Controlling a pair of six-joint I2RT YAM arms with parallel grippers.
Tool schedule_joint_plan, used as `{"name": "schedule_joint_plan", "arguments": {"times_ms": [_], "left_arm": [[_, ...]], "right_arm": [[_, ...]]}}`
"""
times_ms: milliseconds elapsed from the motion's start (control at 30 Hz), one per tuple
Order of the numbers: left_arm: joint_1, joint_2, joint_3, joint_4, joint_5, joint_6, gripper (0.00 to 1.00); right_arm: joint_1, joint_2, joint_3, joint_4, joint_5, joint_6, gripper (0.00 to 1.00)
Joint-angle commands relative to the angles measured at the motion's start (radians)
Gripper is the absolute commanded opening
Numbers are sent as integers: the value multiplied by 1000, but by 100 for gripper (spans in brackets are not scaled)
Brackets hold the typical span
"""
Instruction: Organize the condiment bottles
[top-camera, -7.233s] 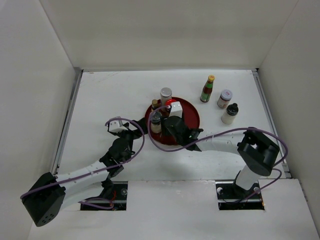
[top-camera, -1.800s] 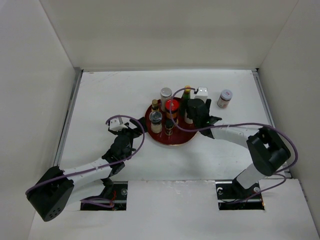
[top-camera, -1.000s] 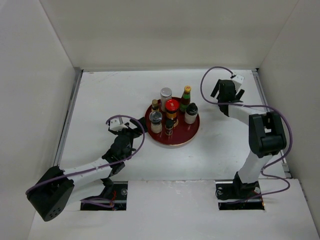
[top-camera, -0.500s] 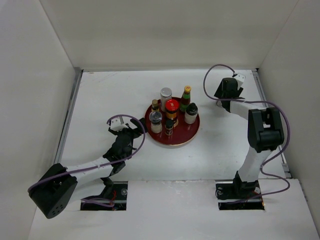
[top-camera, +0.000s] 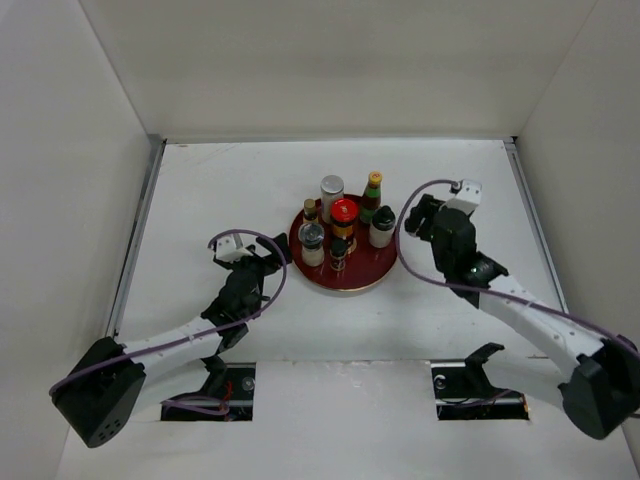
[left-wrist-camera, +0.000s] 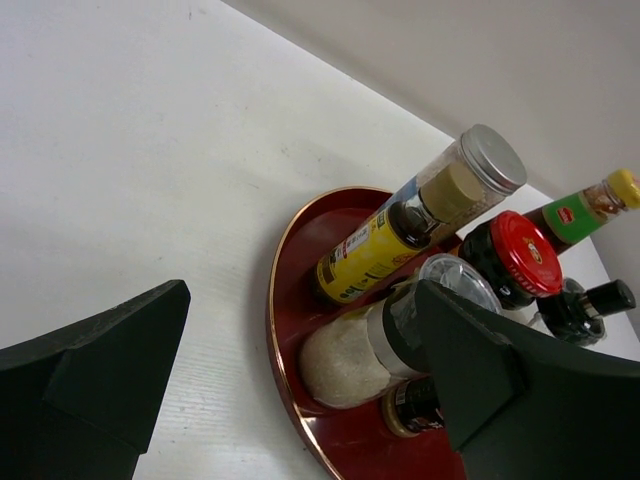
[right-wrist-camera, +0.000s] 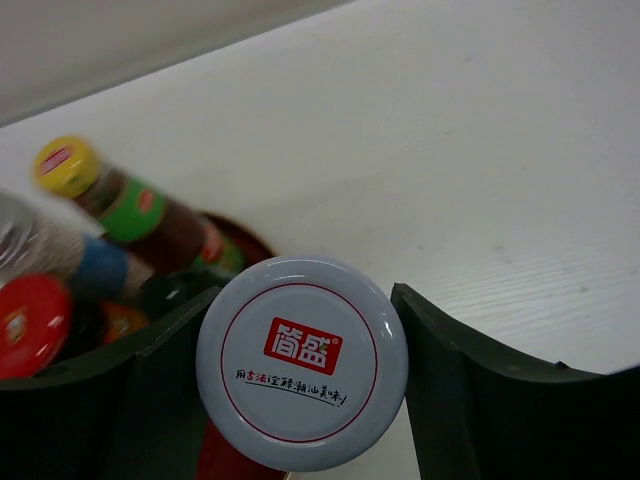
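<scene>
Several condiment bottles stand on the round red tray (top-camera: 366, 268): a silver-capped one (top-camera: 331, 186), a tall green orange-capped one (top-camera: 372, 194), a red-capped jar (top-camera: 344, 212), a black-capped white one (top-camera: 381, 227), a grey-lidded one (top-camera: 311, 240) and an amber yellow-capped one (top-camera: 310, 209). My right gripper (top-camera: 420, 215) is at the tray's right edge, shut on a white-lidded jar (right-wrist-camera: 302, 362) with a red logo. The jar is hidden in the top view. My left gripper (top-camera: 267, 257) is open and empty beside the tray's left rim (left-wrist-camera: 285, 330).
A small dark bottle (top-camera: 339, 253) stands at the tray's front. White walls enclose the table on three sides. In the left wrist view the grey-lidded bottle (left-wrist-camera: 400, 325) sits just inside the tray rim, nearest my left fingers (left-wrist-camera: 100, 380).
My right gripper has taken the white-lidded jar from the far right of the table and carried it left to the tray's right edge. The left arm has barely moved.
</scene>
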Motion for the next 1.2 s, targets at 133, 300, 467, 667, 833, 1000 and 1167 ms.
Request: {"name": "schedule_joint_plan", "arguments": {"times_ms": [133, 300, 467, 667, 833, 1000, 1167], "left_arm": [[34, -48, 8, -24, -52, -34, 100], [60, -32, 11, -43, -55, -37, 100], [70, -11, 19, -50, -31, -43, 100], [90, 28, 37, -52, 23, -45, 100], [94, 3, 56, -108, 34, -51, 100], [119, -29, 154, -338, 8, -59, 100], [162, -6, 249, -545, 29, -101, 100]], "right_arm": [[288, -65, -24, 65, 55, 87, 51], [371, 140, 45, 202, 35, 51, 52], [377, 320, 83, 298, 23, 14, 54], [377, 414, 85, 326, 32, 9, 71], [394, 264, 27, 299, 56, 9, 100], [339, -20, -59, 225, 81, 12, 100], [95, -216, -202, 226, 80, 148, 100]]}}
